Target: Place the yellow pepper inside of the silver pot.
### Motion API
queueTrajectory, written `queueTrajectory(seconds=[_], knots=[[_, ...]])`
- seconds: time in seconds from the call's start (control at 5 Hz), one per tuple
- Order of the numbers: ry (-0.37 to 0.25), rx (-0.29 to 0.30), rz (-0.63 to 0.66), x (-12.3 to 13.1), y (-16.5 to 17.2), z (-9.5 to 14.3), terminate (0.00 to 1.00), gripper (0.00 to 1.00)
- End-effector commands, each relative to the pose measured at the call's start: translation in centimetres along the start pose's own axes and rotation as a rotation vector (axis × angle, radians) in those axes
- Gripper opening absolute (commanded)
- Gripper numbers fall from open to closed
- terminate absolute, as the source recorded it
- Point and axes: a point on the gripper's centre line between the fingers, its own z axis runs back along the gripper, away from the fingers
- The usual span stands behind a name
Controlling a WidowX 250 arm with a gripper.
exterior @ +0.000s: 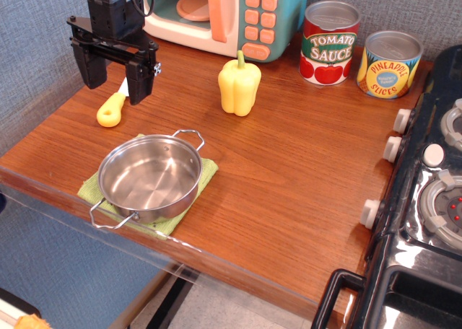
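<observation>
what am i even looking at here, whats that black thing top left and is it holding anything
There is one picture, taken from above and in front of a wooden counter. The black thing is the end of a robot arm; its claw has two fingers hanging down, spread apart, with nothing between them. Behind it lies a small yellow-handled toy knife. On the counter stand a yellow pepper, upright, and a silver pot, empty, sitting on a green cloth. At the back are a toy microwave and two cans, tomato sauce and pineapple slices. A toy stove is on the right.
</observation>
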Motion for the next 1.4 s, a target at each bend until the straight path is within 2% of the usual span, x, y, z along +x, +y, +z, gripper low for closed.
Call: queueTrajectory(seconds=[0.0, 0.2, 0.4, 0.6, 0.8, 1.0, 1.2], knots=[[0.0, 0.0, 0.0, 0.0, 0.0, 0.0, 0.0, 1.0], [-0.034, -0.03, 0.003, 2.8, -1.7, 0.7, 0.0, 1.0], [-0.049, -0.031, -0.002, 5.3, -3.7, 1.7, 0.0, 1.0], [-0.109, -0.059, -0.018, 7.9, -6.4, 4.2, 0.0, 1.0], [-0.15, -0.075, 0.004, 9.9, -7.7, 6.0, 0.0, 1.0], [-0.139, -0.094, 0.029, 11.6, -8.0, 6.2, 0.0, 1.0], [-0.1, -0.082, 0.061, 12.6, -7.8, 4.9, 0.0, 1.0]])
